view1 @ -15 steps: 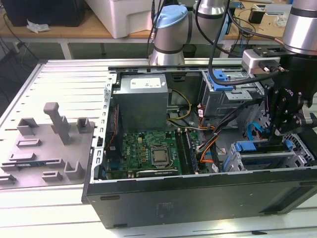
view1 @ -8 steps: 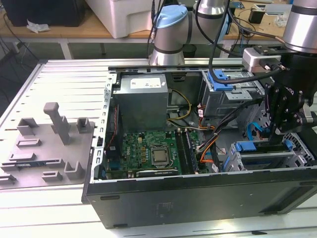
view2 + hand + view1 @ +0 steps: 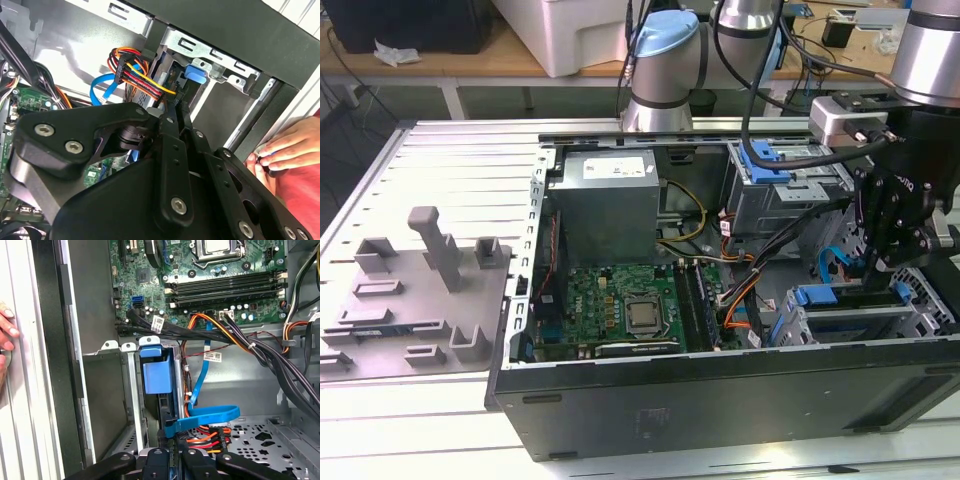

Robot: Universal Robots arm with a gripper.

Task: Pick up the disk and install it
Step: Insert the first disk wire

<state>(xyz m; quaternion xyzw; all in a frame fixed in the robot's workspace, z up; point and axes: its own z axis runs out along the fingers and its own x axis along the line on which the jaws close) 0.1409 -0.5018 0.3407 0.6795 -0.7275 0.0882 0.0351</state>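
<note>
The disk (image 3: 152, 376), a drive in a blue carrier bracket, stands edgewise in the drive bay (image 3: 840, 322) at the front corner of the open computer case, on the exterior view's right. Its blue tab (image 3: 196, 74) shows beside the bay's metal rail, and its blue end (image 3: 815, 295) tops the bay. My gripper (image 3: 873, 268) hangs straight over the bay with its black fingers (image 3: 175, 117) drawn together on the disk's upper edge. In the first wrist view the gripper (image 3: 171, 456) sits right behind the disk. Most of the disk's silver body is hidden inside the bay.
A blue data cable (image 3: 200, 420) and red-orange-yellow power wires (image 3: 137, 75) lie close to the fingers. A person's hand (image 3: 285, 150) rests at the case's outer side. The motherboard (image 3: 620, 310), power supply (image 3: 610, 205) and an upper bay with another blue bracket (image 3: 765, 160) fill the case. Grey fixtures (image 3: 430, 270) stand on the exterior view's left.
</note>
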